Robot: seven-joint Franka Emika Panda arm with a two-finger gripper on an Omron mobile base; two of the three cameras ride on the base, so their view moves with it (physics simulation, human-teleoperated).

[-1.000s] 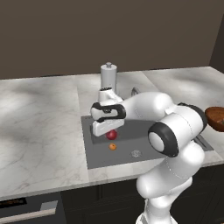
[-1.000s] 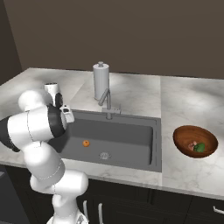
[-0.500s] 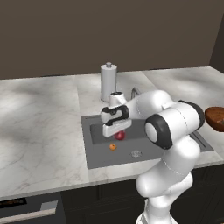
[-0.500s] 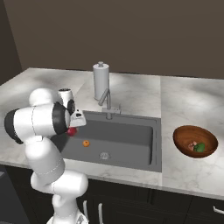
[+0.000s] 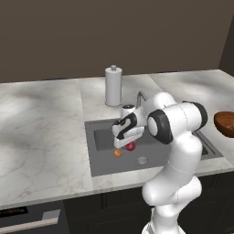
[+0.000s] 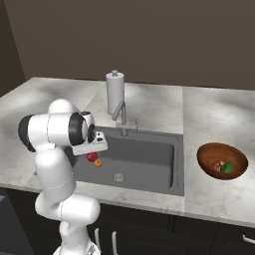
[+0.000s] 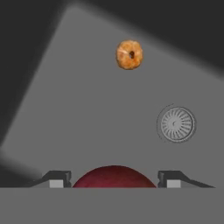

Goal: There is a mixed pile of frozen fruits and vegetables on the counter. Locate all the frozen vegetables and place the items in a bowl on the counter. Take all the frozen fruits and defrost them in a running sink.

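Observation:
My gripper (image 5: 124, 144) hangs over the left part of the dark-grey sink (image 5: 103, 162), shut on the red apple (image 5: 131, 146). In the hand view the apple (image 7: 113, 176) sits between my fingertips, my gripper (image 7: 113, 180) pointing down at the basin floor. The orange (image 5: 118, 153) lies on the sink bottom just beside the apple, left of the round drain (image 5: 142, 160). The reddish-brown bowl (image 6: 205, 155) stands on the counter (image 6: 209, 114) right of the sink, with the green piece (image 6: 227, 168) and the mushroom (image 6: 218, 164) in it.
A thin silver faucet (image 6: 119, 112) rises at the back rim of the sink, with a tall paper-towel cylinder (image 6: 114, 92) behind it. No running water shows. My own white arm crosses over the sink's right side in the left base view.
The gripper has carried the red apple from the sink's left edge to the right, farther over the basin. The orange and the bowl's contents have stayed put.

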